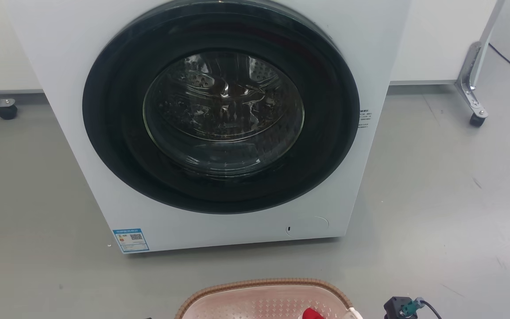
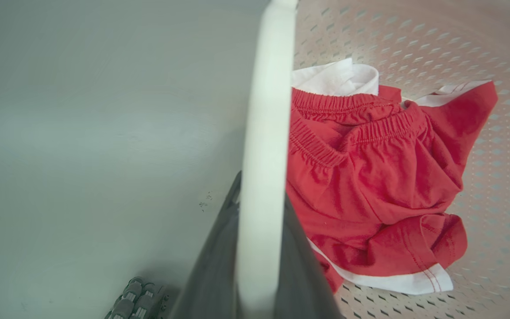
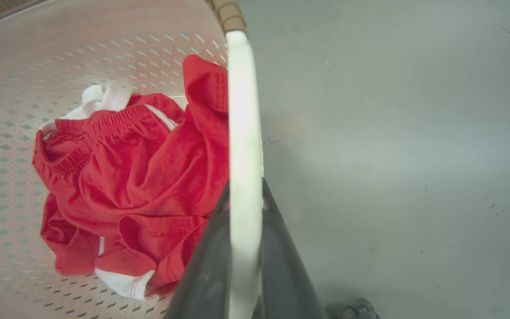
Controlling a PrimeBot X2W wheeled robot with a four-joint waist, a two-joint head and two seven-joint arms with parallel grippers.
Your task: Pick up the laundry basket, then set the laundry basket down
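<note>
The laundry basket (image 1: 264, 283) shows its brown woven rim and cream perforated inside at the bottom edge of the head view, just in front of the washing machine. Its perforated wall (image 2: 414, 40) (image 3: 60, 57) shows in both wrist views, and red and white clothes (image 2: 370, 177) (image 3: 140, 177) lie in it. My left gripper (image 2: 261, 190) is shut on one white loop handle (image 2: 268, 110), a dark finger on each side. My right gripper (image 3: 244, 186) is shut the same way on the other white handle (image 3: 242, 110). Whether the basket touches the floor I cannot tell.
A white front-loading washing machine (image 1: 219, 124) with its round dark door shut stands straight ahead on the grey floor. A metal frame leg with a caster (image 1: 476, 115) is at the right, another caster (image 1: 6, 110) at the far left. A small black part with a cable (image 1: 403, 307) sits right of the basket.
</note>
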